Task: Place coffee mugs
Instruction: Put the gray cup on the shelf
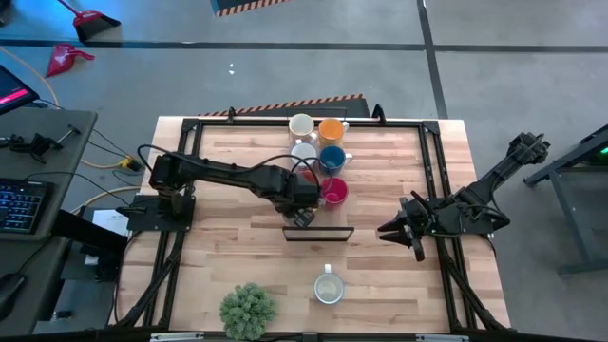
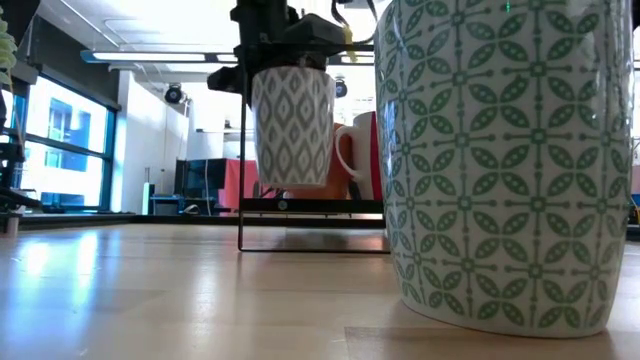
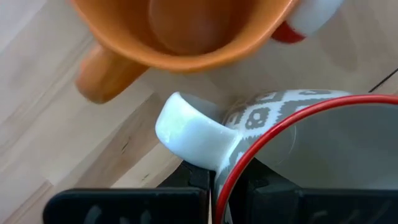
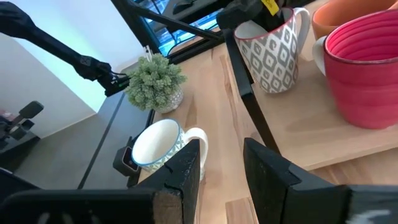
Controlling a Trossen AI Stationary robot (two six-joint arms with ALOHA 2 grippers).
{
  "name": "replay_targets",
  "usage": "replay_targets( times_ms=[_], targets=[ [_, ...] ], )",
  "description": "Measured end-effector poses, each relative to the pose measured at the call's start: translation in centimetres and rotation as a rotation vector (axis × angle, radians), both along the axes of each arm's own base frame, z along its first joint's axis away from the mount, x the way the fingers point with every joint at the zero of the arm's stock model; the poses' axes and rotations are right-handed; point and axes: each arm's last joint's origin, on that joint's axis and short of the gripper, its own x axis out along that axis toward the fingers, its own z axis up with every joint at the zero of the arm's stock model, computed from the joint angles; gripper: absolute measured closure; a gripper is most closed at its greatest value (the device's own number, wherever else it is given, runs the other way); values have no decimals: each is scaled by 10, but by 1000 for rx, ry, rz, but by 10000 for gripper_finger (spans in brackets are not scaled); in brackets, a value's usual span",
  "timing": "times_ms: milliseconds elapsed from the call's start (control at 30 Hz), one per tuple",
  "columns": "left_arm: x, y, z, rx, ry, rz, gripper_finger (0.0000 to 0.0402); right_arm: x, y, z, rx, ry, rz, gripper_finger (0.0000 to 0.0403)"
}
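A grey-and-white diamond-patterned coffee mug [image 2: 292,125] with a red rim hangs from my left gripper [image 1: 302,217], which is shut on it, above a low black frame [image 1: 319,234] at mid-table. Behind it stand two white mugs [image 1: 302,125], an orange mug [image 1: 331,130], a blue mug [image 1: 332,158] and a red-pink mug [image 1: 333,191], all upright on their bases. A green-patterned mug [image 1: 328,287] stands near the front edge. My right gripper [image 1: 399,231] waits open at the table's right, touching nothing. My left gripper holds the patterned mug by its wall at the red rim [image 3: 219,182], right beside the white handle [image 3: 186,134]. One finger is inside the mug and one outside. The fingers come from above, pointing down. The mug hangs upright, its base [image 2: 292,182] clear of the frame.
A green spiky plant ball [image 1: 249,311] sits at the front, left of the green-patterned mug. Black rails [image 1: 432,161] frame the tabletop. Bare wood lies left of the frame and between it and my right gripper.
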Motion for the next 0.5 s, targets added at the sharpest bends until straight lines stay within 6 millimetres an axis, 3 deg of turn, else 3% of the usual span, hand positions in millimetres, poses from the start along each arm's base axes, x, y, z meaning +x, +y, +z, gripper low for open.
replay_targets(
  times_ms=[500],
  targets=[
    [3, -1, -6, 0, 5, 0, 390, -1, 0, 1, -7, -6, 4, 297]
  ],
)
